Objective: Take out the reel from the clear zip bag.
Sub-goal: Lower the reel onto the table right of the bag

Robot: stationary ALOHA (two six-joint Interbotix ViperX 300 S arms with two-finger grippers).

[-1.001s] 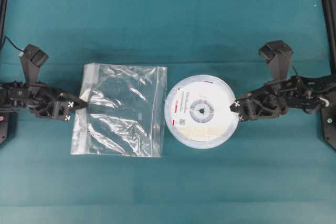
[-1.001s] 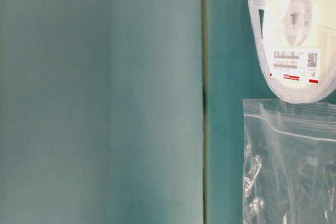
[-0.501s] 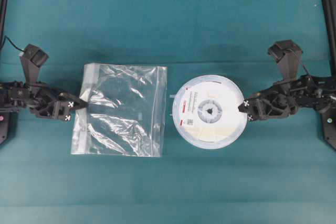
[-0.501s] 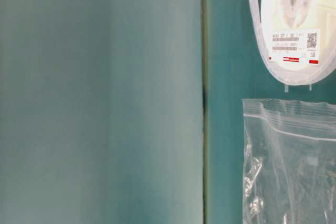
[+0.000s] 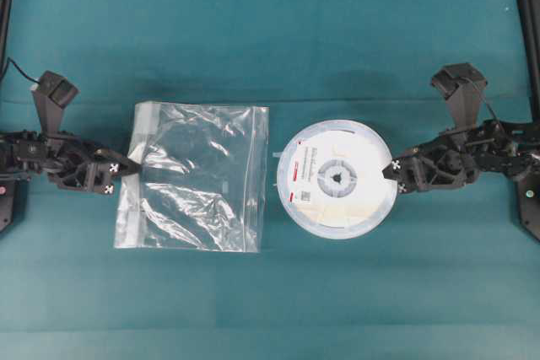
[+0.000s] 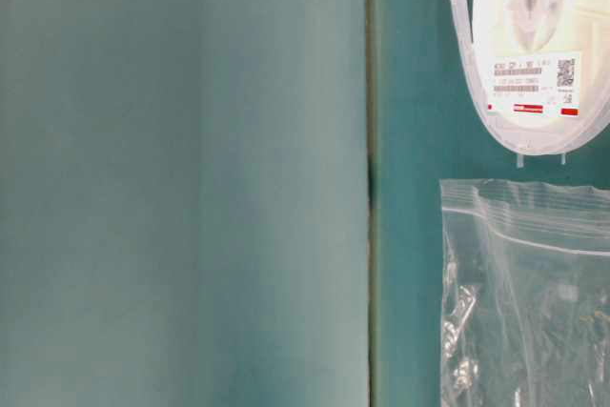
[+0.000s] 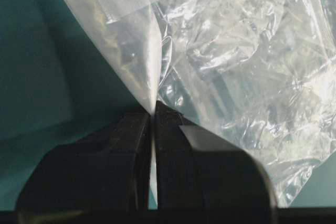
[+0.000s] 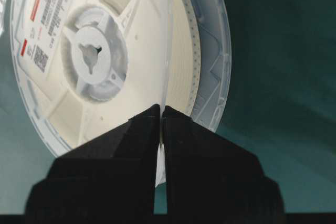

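We note the table (image 5: 270, 23) first: teal cloth, both task items well apart from its edges. The clear zip bag (image 5: 198, 176) lies flat and empty on the left, its left edge pinched in the closed left gripper (image 5: 131, 166). The reel (image 5: 337, 179) sits clear of the bag mouth, just beside it, its rim clamped in the closed right gripper (image 5: 391, 171). We judge extraction done; what remains is setting the reel down and letting go. Whether the reel rests on the cloth or hangs just above it we cannot tell. The table-level view crops reel and bag. Label print is too small to read.
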